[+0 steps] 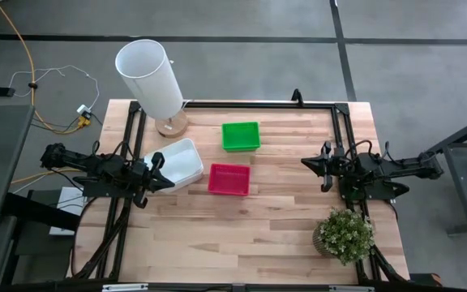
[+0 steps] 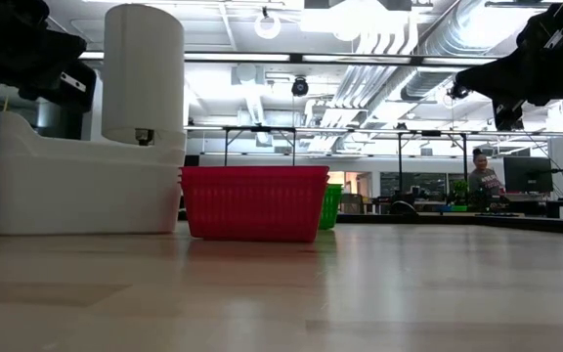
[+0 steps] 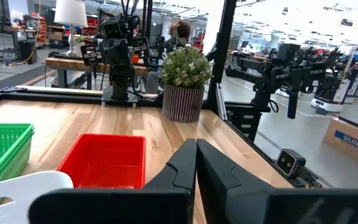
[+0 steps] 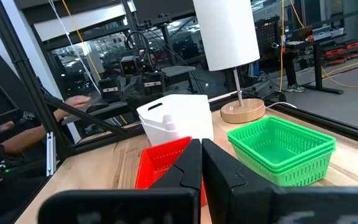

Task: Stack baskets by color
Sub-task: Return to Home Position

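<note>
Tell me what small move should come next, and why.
Probably draw the left gripper a little back from the white stack: it hangs close beside it, shut and empty. The red stack and green stack look finished, and the right gripper is shut, well clear.

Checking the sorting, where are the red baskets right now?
High view: the red baskets sit mid-table, right of the white baskets, with the green baskets nearby toward the lamp.

On the table (image 1: 282, 219), 3 basket stacks (image 1: 229, 179) lie between lamp (image 1: 151, 77) and plant (image 1: 344, 235).
</note>
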